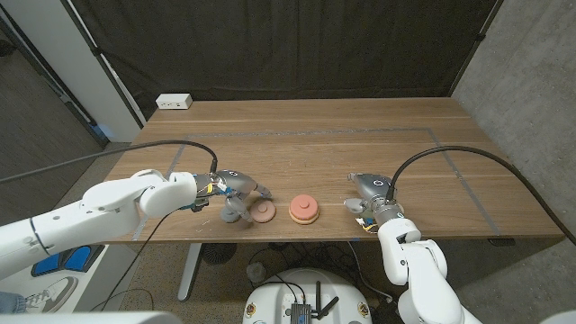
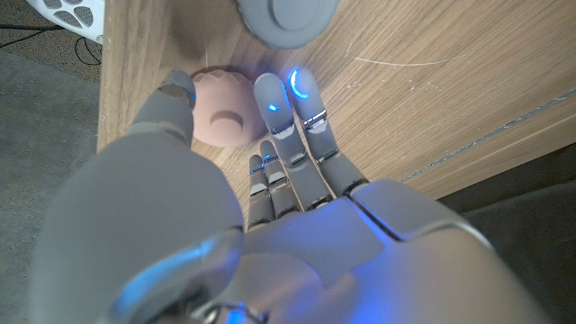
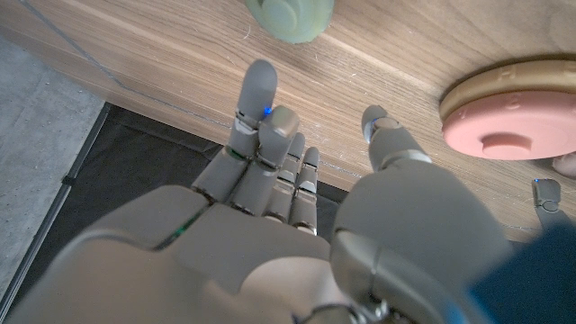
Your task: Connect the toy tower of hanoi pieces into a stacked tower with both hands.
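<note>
The left robot hand [image 1: 236, 191] rests its spread fingers around a pink disc [image 1: 262, 212], holding nothing, with a grey disc [image 2: 288, 18] just beyond its fingertips. The right robot hand [image 1: 367, 193] is partly open above the counter [image 1: 315, 135], near the two-disc stack [image 1: 304, 210] and a green piece [image 3: 290, 18].

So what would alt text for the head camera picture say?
Two robot arms reach over a wooden table; the left hand touches a pinkish-brown disc, the right hand is partly open beside a small green piece, with a pink-and-tan stack between.
</note>
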Robot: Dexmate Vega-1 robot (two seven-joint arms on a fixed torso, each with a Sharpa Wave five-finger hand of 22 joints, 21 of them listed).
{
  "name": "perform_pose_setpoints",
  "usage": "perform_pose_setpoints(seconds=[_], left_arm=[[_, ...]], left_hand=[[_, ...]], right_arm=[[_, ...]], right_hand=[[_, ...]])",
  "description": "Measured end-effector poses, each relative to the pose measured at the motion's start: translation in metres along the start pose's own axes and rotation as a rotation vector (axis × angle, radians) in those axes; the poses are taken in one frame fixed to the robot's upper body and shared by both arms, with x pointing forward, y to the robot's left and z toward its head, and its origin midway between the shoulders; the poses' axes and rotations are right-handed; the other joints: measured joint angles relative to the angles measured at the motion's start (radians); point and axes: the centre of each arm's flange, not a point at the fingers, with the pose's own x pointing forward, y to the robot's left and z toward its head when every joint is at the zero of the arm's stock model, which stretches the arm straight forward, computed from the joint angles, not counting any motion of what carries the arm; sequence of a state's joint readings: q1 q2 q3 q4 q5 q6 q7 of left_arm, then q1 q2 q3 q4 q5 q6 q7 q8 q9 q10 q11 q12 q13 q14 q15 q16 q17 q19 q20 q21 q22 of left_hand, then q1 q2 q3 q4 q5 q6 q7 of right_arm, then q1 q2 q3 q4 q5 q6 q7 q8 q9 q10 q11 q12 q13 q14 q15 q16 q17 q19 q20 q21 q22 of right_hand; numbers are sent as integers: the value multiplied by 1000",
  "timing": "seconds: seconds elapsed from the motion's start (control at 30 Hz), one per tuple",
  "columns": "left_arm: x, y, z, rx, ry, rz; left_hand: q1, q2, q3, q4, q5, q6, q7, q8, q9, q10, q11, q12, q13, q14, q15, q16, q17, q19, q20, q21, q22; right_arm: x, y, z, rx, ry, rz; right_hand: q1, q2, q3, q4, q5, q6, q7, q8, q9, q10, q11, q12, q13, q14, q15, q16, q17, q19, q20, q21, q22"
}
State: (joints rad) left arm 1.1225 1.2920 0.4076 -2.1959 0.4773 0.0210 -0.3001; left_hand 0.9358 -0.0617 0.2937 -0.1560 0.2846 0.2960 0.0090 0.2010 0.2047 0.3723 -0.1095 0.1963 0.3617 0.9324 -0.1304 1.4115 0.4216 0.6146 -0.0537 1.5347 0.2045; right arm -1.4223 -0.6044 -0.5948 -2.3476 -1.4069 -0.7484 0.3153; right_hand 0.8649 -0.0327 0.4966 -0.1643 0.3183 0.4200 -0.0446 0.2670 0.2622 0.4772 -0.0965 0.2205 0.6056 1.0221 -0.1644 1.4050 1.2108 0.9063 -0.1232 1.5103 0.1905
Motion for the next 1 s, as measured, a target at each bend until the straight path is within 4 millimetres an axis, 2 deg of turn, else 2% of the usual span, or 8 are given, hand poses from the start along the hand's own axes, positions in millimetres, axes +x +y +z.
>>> perform_pose_setpoints(seconds=[1.0], left_arm=[[6, -18, 4, 15, 9, 38]], left_hand=[[0, 0, -4, -4, 0, 14, -7, 8, 0, 23, -9, 7, 3, 0, 0, 9, 0, 4, -4, 4, 0]], right_arm=[[2, 0, 0, -2, -1, 2]], right_hand=[[-7, 7, 4, 4, 4, 3, -4, 0, 4, 11, 0, 0, 4, 0, 0, 0, 0, 0, 0, 0, 0]])
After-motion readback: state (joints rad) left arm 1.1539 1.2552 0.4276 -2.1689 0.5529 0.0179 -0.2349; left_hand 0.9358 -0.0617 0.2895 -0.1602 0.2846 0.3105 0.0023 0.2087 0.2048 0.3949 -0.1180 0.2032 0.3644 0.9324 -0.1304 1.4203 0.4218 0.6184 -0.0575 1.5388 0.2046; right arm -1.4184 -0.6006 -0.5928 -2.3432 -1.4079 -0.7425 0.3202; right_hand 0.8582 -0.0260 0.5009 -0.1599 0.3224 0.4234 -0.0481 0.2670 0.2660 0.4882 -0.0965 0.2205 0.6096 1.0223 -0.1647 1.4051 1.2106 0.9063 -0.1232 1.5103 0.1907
